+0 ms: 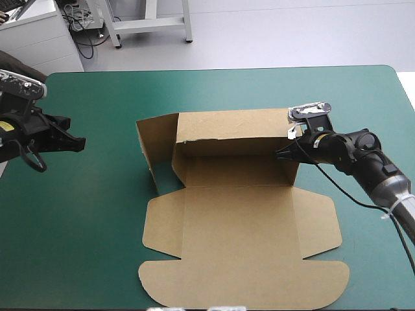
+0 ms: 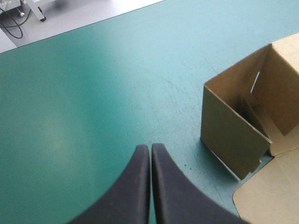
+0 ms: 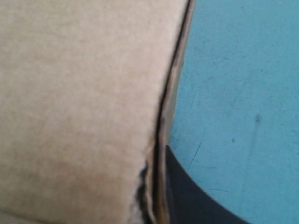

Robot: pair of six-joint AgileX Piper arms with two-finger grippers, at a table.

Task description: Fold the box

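The box (image 1: 240, 220) sits in the middle of the bench (image 1: 84, 227), only half made. Its far wall stands up, and the left wall (image 1: 155, 152) is up too but splays outward. The wide lid panel (image 1: 246, 278) with its rounded flaps lies flat toward the near edge.

The right end effector (image 1: 288, 152) is at the box's right side, by the far right corner. In its wrist view the right wall (image 3: 79, 107) runs up between its fingers, with one black finger (image 3: 187, 196) against the outer face. So it is clamped on the board, all but closed. The left end effector (image 2: 150, 148) hangs over bare bench well to the left of the box, its fingers pressed together to a point and holding nothing.

To my eye the step in hand is raising and setting the side walls, with the right one taken up first. Next, I'd guess, that wall needs bringing square to the far wall and tucking in. The left arm would have to come across to steady the box or push the splayed left wall upright. Too hard a pull on the right could drag the whole sheet sideways.
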